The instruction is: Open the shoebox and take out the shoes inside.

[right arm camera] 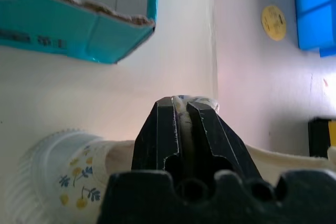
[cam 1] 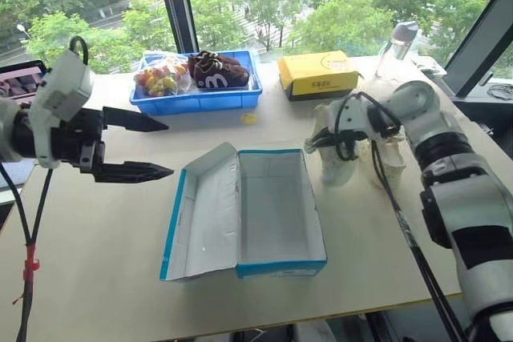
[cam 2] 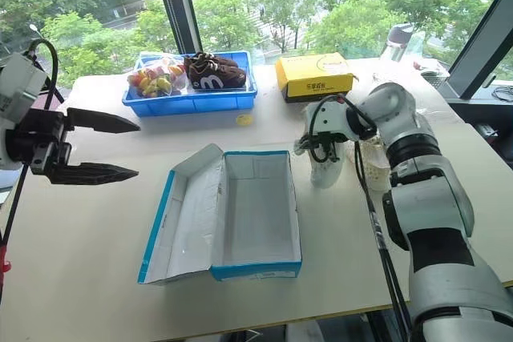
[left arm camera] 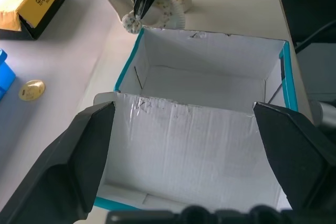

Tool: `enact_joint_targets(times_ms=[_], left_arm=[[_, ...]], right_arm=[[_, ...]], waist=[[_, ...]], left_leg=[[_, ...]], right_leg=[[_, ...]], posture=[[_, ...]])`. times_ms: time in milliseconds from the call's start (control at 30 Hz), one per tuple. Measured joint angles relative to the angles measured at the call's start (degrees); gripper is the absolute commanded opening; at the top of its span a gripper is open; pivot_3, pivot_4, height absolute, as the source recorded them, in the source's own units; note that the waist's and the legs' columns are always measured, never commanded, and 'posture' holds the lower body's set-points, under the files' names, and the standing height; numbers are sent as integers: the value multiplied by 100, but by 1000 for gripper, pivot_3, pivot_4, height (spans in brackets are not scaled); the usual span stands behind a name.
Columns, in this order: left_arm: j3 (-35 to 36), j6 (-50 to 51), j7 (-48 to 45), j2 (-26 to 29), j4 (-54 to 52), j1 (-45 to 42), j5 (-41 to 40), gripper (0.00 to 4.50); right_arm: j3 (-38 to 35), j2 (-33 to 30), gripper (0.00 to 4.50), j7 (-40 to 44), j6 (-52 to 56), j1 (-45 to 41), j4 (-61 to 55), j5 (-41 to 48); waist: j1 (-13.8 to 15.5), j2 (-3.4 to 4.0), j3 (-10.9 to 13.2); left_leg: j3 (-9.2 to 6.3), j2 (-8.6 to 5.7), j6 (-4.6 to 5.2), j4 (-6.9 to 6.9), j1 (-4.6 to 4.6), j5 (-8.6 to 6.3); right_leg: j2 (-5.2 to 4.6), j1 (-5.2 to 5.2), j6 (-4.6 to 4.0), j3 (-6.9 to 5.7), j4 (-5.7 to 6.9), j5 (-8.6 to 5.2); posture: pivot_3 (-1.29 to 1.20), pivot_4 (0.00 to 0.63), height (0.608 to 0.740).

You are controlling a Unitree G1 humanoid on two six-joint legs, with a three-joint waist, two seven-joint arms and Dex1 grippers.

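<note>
Right of the empty box [cam 1: 256, 206], your right gripper [cam 2: 309, 143] pinches a shoe [cam 2: 325, 167] onto the table; release next. Left gripper [cam 1: 156, 148] gapes idle.

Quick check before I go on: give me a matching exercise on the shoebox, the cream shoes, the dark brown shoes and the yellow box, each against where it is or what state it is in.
Things:
1. shoebox
2. cream shoes
3. dark brown shoes
4. yellow box

Places or states:
A. in the blue tray
B. lid open, nothing inside
C. out on the table, at the right side of the shoebox
D. closed, at the far side of the table, right of the tray

Pairs: 1-B, 2-C, 3-A, 4-D
</note>
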Motion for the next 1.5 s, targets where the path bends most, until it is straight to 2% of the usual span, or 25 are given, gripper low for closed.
enact_joint_targets(times_ms=[67, 100, 267, 300, 467, 600, 733, 833, 933, 1067, 1233, 1500], left_arm=[[-6, -2, -1, -2, 2, -5, 2, 4500], [-25, -6, -3, -6, 7, -29, 4, 4500], [-244, -73, -25, -70, 138, -269, 24, 4500], [-280, -91, -33, -87, 165, -300, 28, 4500], [-444, -130, -87, -114, 257, -427, 44, 4500], [-493, -164, -135, -139, 347, -482, 106, 4500], [-607, -260, -175, -219, 398, -605, 156, 4500], [-698, -287, -212, -268, 473, -694, 217, 4500], [-812, -346, -274, -324, 568, -823, 273, 4500], [-865, -373, -321, -332, 640, -888, 313, 4500], [-891, -373, -354, -341, 644, -892, 339, 4500], [-879, -372, -342, -341, 621, -843, 339, 4500]], right_arm=[[0, -71, 2216, -134, -1, 36, 34, -37], [-2, -106, 2677, -216, -11, 63, 41, -50], [-157, -166, 4416, -246, -154, 83, 14, 26], [-183, -176, 4476, -215, -157, 69, -1, 38], [-349, -547, 4476, -13, -87, -49, -520, 204], [-562, -966, 4476, 442, 573, -14, -1452, 498], [-728, -1429, 4476, 616, 1329, 603, -2701, 702], [-731, -1549, 4476, 466, 1676, 1143, -3159, 694], [-722, -1586, 3726, 279, 1926, 1622, -3285, 666], [-700, -1668, 2468, 248, 2009, 2029, -3717, 660], [-665, -1609, 2468, 227, 2180, 2608, -4523, 704], [-580, -1629, 2468, -59, 2321, 2400, -4534, 522]], waist=[[-38, 0, 0], [-58, 0, 0], [-68, 0, 0], [-64, 0, 0], [-41, 1, 1], [-28, 0, 1], [2, 0, 0], [-3, 0, 1], [4, 1, 1], [-5, 2, 2], [10, 2, 2], [41, 2, 2]], left_leg=[[1, 0, 0, 0, 0, 0], [2, 1, -1, 0, 0, 0], [3, 2, 0, 0, 1, 0], [3, 2, 0, 0, 1, 0], [3, 1, 2, -1, -2, -1], [2, 1, 3, 1, -3, -1], [3, 1, 8, 5, -2, -4], [8, 1, 9, 5, -1, -5], [9, 2, 8, 4, -2, -4], [12, 2, 10, 3, -3, -5], [13, 3, 11, 8, -2, -5], [14, 4, 12, 7, -3, -6]], right_leg=[[0, 0, -2, 2, 0, 1], [1, -1, -2, 4, 0, 1], [2, -1, -3, 4, 0, 2], [3, -1, -3, 4, 0, 2], [2, -2, -3, 2, -1, 2], [1, 0, -3, 2, -1, 2], [1, 3, -2, 1, 0, 2], [0, 1, -2, 4, 2, 2], [0, -1, -3, 4, 3, 2], [0, -2, -2, 5, 1, 2], [0, -1, -2, 5, 4, 2], [0, -1, -2, 4, 0, 2]], posture=[[0, 150, 740], [0, 150, 740], [0, 150, 740], [0, 150, 740], [0, 150, 740], [0, 150, 740], [0, 150, 740], [0, 150, 740], [0, 150, 740], [0, 150, 740], [0, 150, 740], [0, 150, 740]])
